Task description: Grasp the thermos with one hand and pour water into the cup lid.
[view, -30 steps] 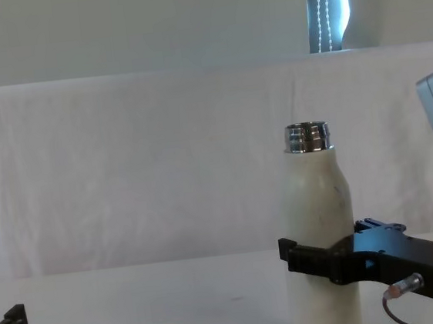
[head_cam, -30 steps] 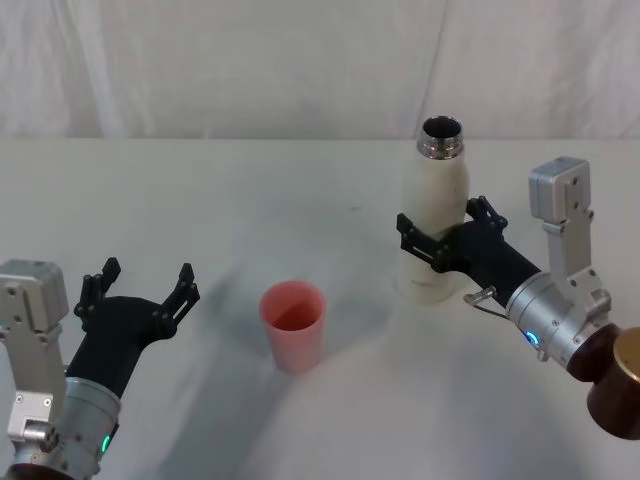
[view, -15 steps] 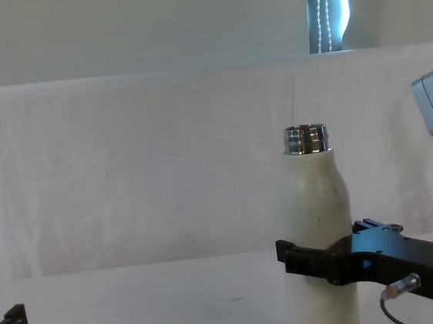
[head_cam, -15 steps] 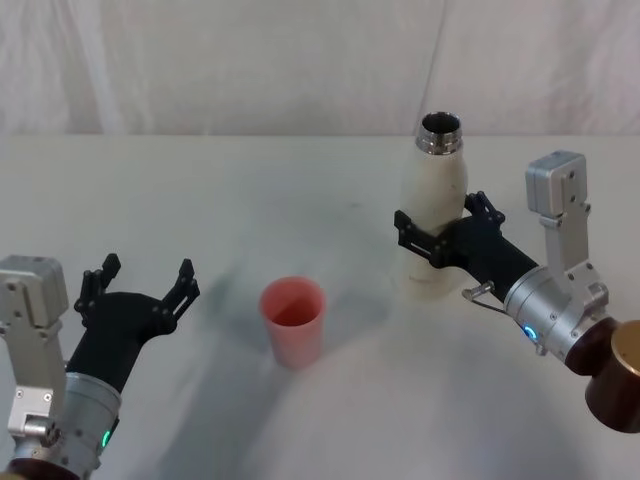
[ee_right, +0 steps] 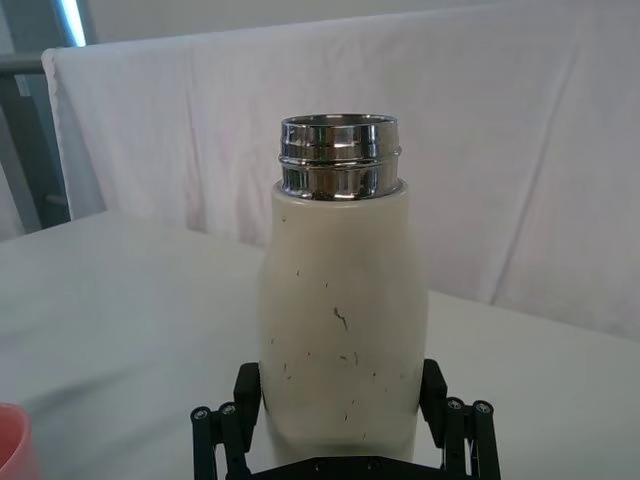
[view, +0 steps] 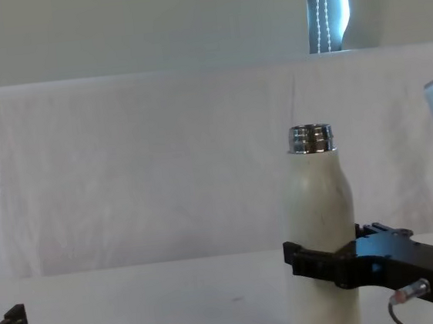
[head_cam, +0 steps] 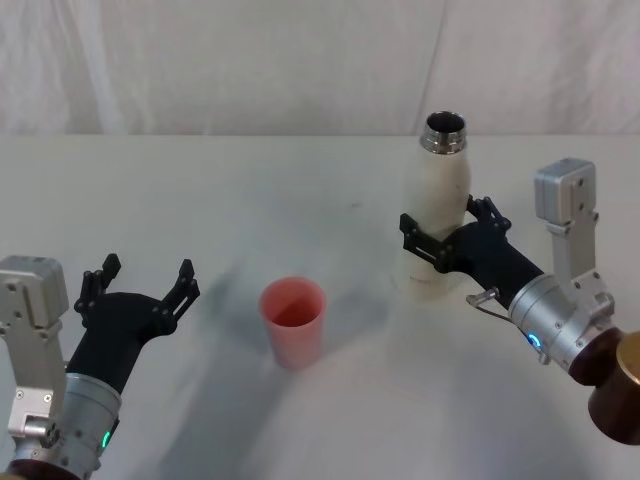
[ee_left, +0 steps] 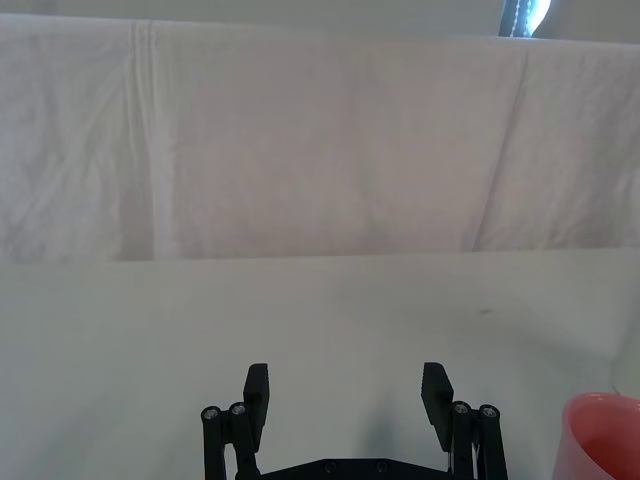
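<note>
One tall cream-white speckled thermos (head_cam: 432, 218) with a steel neck stands upright right of the single salmon-pink cup lid (head_cam: 293, 322); we see it shifted slightly rightward since earlier. Our black right gripper (head_cam: 440, 243) is open around its lower body, while the left gripper (head_cam: 141, 287), left of the cup lid, rests spread open and empty.

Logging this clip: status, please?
Right pincer open around upright thermos, neck open. Left pincer open, parked near left. Cup lid upright between them on the table. Pour path clear.

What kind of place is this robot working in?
Probably a lab or test bench: a plain white table backed by draped white cloth, holding a thermos between the right gripper's open fingers, a cup lid, and the open left gripper.
</note>
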Tool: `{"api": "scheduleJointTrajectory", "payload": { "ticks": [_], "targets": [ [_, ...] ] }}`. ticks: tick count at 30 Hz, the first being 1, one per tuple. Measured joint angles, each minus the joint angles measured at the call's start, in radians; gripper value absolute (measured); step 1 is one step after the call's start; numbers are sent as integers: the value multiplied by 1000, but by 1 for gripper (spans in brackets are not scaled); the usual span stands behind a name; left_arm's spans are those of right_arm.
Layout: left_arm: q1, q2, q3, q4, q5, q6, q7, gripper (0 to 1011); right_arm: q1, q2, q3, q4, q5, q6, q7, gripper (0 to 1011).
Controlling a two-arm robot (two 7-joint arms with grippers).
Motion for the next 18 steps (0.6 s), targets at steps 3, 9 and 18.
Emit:
{"api": "scheduleJointTrajectory", "payload": {
  "ticks": [3,9,18],
  "targets": [
    [0,0,0,0,0,0,0,1001,-22,4,9,-24,4,-1,-9,1002],
    [0,0,0,0,0,0,0,1001,-53,11,21,-64,8,-2,-20,1002],
    [0,0,0,0,0,0,0,1001,-120,25,46,-141,10,-2,-49,1002]
  ]
}}
